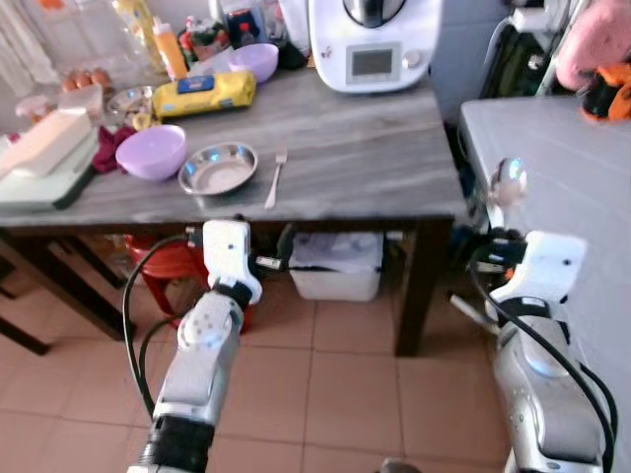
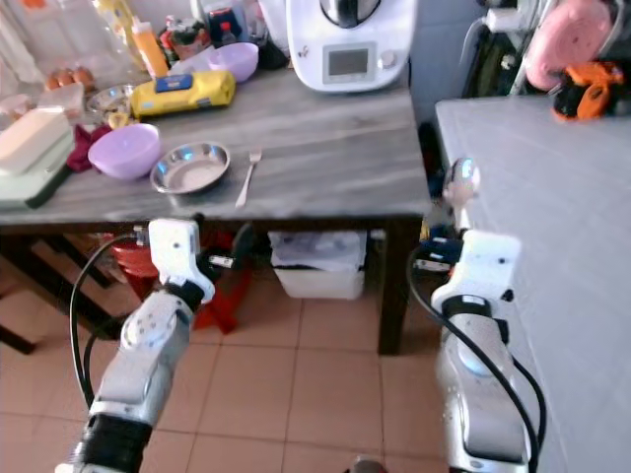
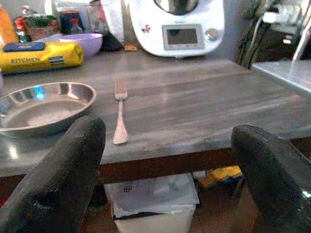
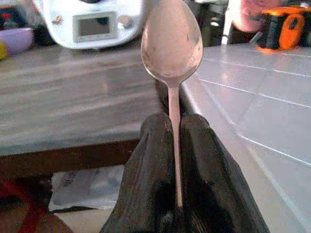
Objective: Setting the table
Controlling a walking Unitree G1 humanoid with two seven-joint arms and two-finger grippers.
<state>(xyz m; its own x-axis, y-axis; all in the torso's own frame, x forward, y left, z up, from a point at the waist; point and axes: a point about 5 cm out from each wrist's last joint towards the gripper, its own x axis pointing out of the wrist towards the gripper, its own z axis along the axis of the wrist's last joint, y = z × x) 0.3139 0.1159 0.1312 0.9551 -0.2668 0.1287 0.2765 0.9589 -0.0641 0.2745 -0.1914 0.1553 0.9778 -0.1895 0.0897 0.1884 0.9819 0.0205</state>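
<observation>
The spoon (image 4: 171, 43) stands upright in the right tool (image 4: 176, 141), its handle clamped between the two black fingers (image 4: 150, 160) and its bowl rising well above the tips. From the head, the spoon's bowl (image 1: 509, 179) shows just above the right wrist, in the gap between the wooden surface (image 1: 375, 163) and the grey tiled counter (image 1: 582, 197) on the right. The right arm (image 1: 542, 345) is raised from below, forearm tilted up and forward, wrist beside the counter's near corner.

The left tool (image 3: 165, 165) is empty, its fingers (image 3: 63, 170) spread wide apart. It is held low, in front of the surface's near edge and a little above it, pointing at the fork (image 3: 119, 114). The left arm (image 1: 202, 345) reaches up and forward, with its white wrist just in front of the edge.

The fork (image 1: 275, 179) lies flat near the front edge, tines pointing away from the robot. The steel dish (image 1: 218, 168) sits just to its left, close beside it but apart. A purple bowl (image 1: 151, 152) is left of the dish, and a second purple bowl (image 1: 253, 61) stands farther back. A yellow packet (image 1: 202, 95) lies behind the dish. A white appliance (image 1: 373, 44) stands at the back. A white bin (image 1: 337, 264), possibly lidded, sits under the surface.
</observation>
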